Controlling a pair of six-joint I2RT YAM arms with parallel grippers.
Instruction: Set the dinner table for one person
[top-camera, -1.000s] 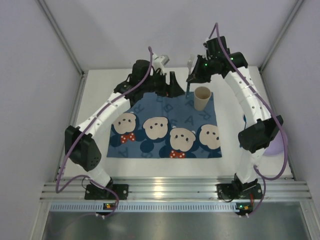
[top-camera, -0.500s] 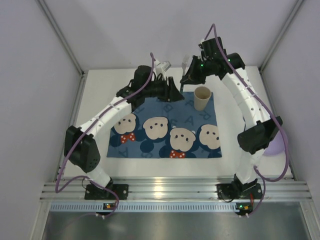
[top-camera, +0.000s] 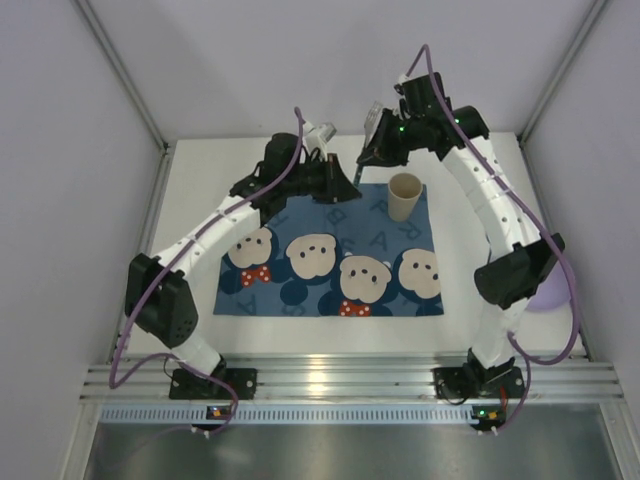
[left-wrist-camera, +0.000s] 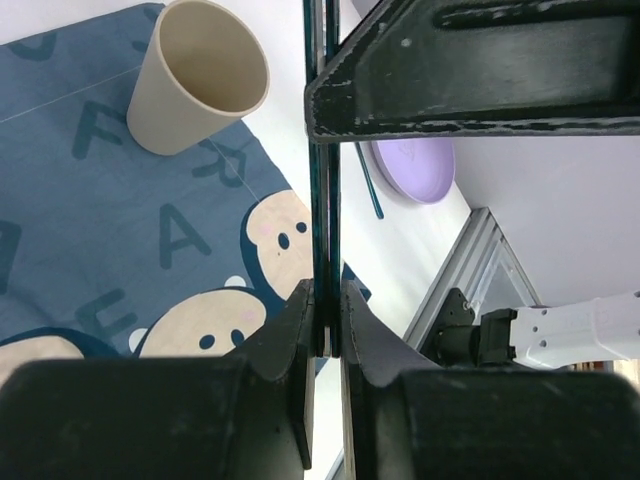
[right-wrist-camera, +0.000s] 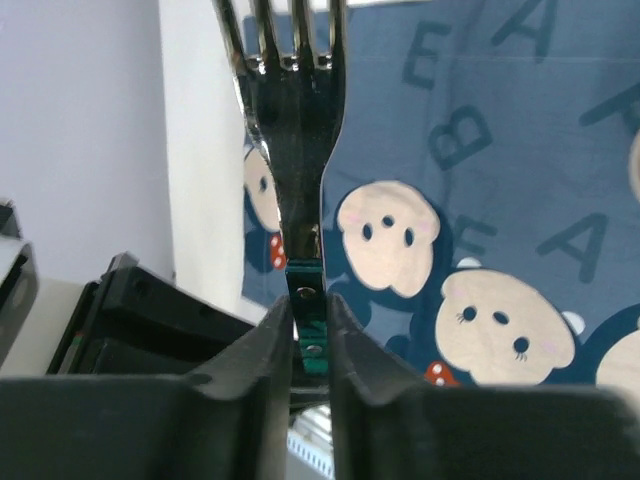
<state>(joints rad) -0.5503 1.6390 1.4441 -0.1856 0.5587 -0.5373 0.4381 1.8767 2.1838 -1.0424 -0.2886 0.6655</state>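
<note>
now, right pincer (right-wrist-camera: 308, 312) grips a fork (right-wrist-camera: 290, 120) — dinner table (right-wrist-camera: 195, 150) beneath.

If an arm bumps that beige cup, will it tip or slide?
Probably tips: the cup stands upright on its narrower end and looks empty, so likely light. On the cloth mat it would likely catch rather than slide.

Beige cup (top-camera: 405, 196) upright on blue bear-print mat (top-camera: 345, 228), lilac plate (left-wrist-camera: 418, 170) nearby, teal-handled fork (right-wrist-camera: 290, 120) aloft

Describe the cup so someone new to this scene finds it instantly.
On the white table lies a blue bear-face mat. At its far right corner stands a tapered beige cup, upright. Nothing else stands on the mat; the lilac plate lies off it.
</note>
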